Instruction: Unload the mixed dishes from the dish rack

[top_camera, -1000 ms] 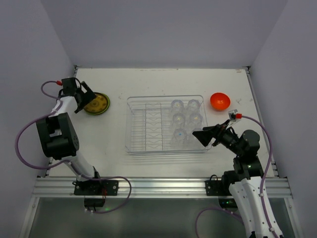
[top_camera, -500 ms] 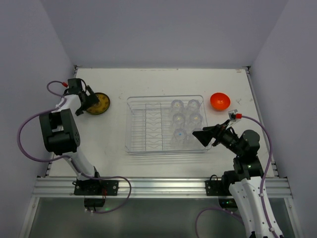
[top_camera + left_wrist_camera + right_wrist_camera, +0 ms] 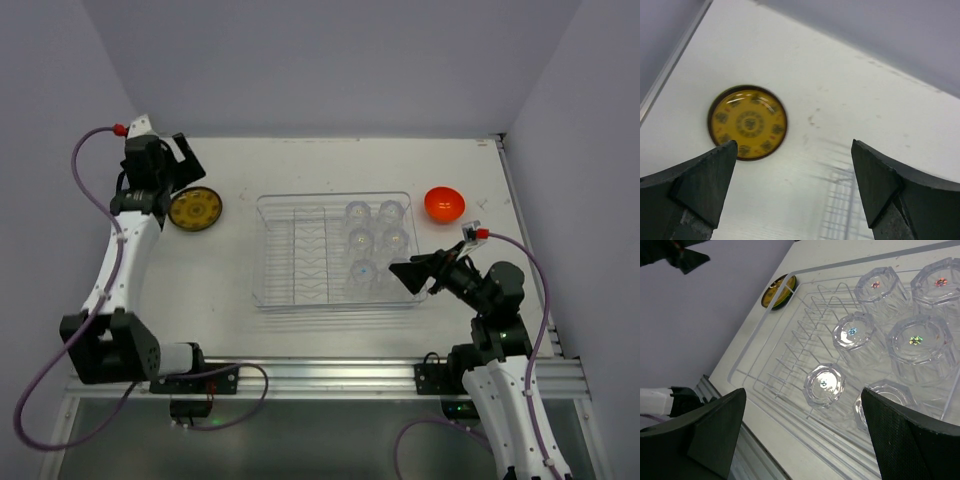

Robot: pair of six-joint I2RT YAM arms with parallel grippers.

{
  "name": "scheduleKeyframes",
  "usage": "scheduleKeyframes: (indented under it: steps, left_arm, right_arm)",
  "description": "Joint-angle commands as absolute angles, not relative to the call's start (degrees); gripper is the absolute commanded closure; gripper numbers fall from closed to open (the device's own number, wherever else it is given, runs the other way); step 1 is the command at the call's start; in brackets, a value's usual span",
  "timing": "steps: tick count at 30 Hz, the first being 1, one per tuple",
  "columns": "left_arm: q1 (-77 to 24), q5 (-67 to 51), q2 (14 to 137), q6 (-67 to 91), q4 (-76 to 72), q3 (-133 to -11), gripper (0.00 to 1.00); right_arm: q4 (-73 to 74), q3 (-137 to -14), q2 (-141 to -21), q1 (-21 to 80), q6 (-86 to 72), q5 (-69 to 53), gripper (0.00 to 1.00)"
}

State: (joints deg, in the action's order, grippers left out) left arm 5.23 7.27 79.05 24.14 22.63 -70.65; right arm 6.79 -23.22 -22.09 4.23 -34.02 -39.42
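Left gripper point(image 3: 794, 150), jaws wide and empty, above the table point(image 3: 300, 170) near the yellow plate point(image 3: 195, 209), which lies left of the rack point(image 3: 290, 255). Right gripper point(image 3: 802, 395), jaws wide and empty, at the rack's right side. Six glass cups point(image 3: 852, 332) stand inside the rack. The orange bowl point(image 3: 444, 203) is on the table to its right.

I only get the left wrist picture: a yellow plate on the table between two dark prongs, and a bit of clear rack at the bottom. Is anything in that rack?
Observer: Yes. The right wrist view shows six glass cups standing in the dish rack.
Visitor: Any other dish outside it?
Observer: An orange bowl sits just past the rack's far right corner, apart from it.
Visitor: And the other arm?
Observer: The right pincer hovers open by the rack's near right corner, holding nothing.
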Motion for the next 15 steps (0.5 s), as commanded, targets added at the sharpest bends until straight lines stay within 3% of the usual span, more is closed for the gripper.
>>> scheduleKeyframes:
  steps: [1,4,10,15]
  left_arm:
    - [1.4,3.6,64.1,22.8,23.0,-64.8,0.00]
    - [0.6,0.8,48.7,23.5,24.4,-56.1,0.00]
    - [0.6,-2.9,34.7,22.1,27.5,-45.4,0.00]
    - [0.6,7.0,28.5,29.2,30.3,-42.3,0.00]
  right_arm:
    - [6.8,-24.2,-22.5,4.6,-32.9,-34.1,0.01]
    - [9.8,-26.5,-23.6,4.6,-32.0,-30.6,0.01]
    - [19.9,-34.2,-28.1,6.9,-31.9,-23.0,0.01]
    - [31.5,-43.5,-33.8,24.0,-32.9,0.7,0.01]
